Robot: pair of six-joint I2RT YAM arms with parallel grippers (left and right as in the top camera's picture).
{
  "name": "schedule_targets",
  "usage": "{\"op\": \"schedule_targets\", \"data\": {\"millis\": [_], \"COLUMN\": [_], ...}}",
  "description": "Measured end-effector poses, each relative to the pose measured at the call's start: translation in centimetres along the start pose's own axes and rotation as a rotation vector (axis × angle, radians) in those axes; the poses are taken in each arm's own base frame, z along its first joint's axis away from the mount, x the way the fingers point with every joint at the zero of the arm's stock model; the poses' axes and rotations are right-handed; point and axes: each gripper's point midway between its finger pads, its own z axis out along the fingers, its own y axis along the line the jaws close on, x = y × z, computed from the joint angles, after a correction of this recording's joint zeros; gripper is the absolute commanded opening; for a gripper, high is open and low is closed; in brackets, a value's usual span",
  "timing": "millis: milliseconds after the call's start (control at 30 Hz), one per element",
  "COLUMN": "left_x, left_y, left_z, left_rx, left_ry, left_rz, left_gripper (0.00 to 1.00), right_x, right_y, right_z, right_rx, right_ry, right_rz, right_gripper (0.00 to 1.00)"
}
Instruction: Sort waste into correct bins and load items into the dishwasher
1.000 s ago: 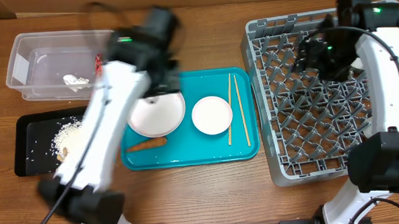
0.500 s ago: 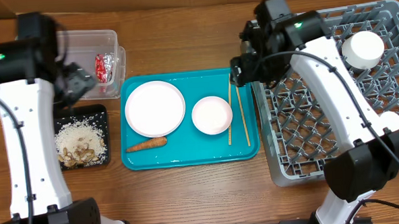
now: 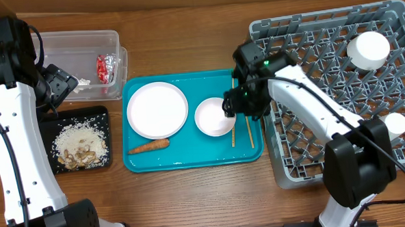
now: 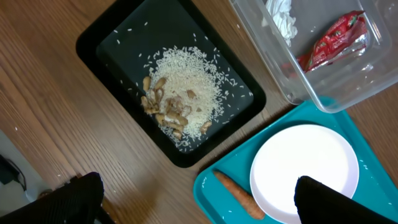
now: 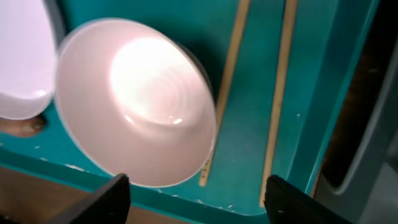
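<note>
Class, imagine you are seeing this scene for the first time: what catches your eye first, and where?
The bright teal tray at the centre stands out, carrying a white plate, a bowl, chopsticks and an orange carrot. The right gripper hangs open over the bowl and chopsticks. A shiny red wrapper lies in the clear tub, back left.

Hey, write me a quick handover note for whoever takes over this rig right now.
Left gripper: open, empty, near the clear tub.
Right gripper: open, empty, over the bowl and chopsticks.
Done: red wrapper and white scrap in the tub; food bits in the black tray; two white cups in the rack.
Left: carrot, plate, bowl and chopsticks, all on the teal tray.
</note>
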Motion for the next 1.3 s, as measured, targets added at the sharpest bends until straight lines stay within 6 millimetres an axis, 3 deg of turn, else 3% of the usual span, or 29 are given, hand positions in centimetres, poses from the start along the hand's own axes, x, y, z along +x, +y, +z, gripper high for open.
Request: {"op": "schedule_targets", "data": {"millis": [33,67,167,200,233,367,633,1000,1100,1167,1233,1300], "left_x": [0.0,0.0,-0.1,-0.1,-0.1,-0.1,-0.2,-0.2,-0.2,-0.2,-0.2,-0.2], "left_y": [0.0,0.0,-0.1,-0.1,-0.1,-0.1,-0.2,-0.2,-0.2,-0.2,-0.2,-0.2], "left_z": [0.0,0.0,0.0,0.0,0.0,0.0,0.0,0.0,0.0,0.0,0.0,0.0], "left_rx": [0.0,0.0,0.002,0.002,0.003,0.005,0.006,0.006,0.006,0.007,0.006,0.007], "left_ry": [0.0,0.0,-0.003,-0.003,-0.003,-0.006,-0.007,-0.007,-0.007,-0.008,-0.007,-0.008], "left_rz": [0.0,0.0,-0.001,-0.001,-0.001,-0.002,-0.002,-0.002,-0.002,-0.002,-0.002,-0.001], "left_gripper": [1.0,1.0,1.0,1.0,1.0,1.0,1.0,1.0,1.0,1.0,1.0,1.0], "right_x": [0.4,0.5,1.1,1.2,1.3,1.0,0.6,0.9,0.2,-1.7,-3.8,-6.4], "right_y": [-0.3,-0.5,-1.0,-1.1,-1.2,-1.2,-1.0,-1.0,-0.7,-0.3,-0.2,-0.5], "right_z": [0.7,1.2,2.7,3.1,3.3,3.8,3.9,3.7,1.9,-0.6,-4.0,-9.7], "right_rx": [0.001,0.0,-0.003,-0.005,-0.005,-0.015,-0.028,-0.021,-0.002,0.026,0.066,0.141], "right_ry": [0.01,0.012,0.016,0.014,0.014,-0.002,-0.02,-0.003,-0.011,-0.078,-0.186,-0.378], "right_rz": [0.01,0.014,0.041,0.045,0.048,0.058,0.091,0.128,0.138,0.13,0.119,0.114], "right_gripper": [0.62,0.5,0.48,0.43,0.29,0.27,0.04,0.04,0.04,0.04,0.04,0.04]}}
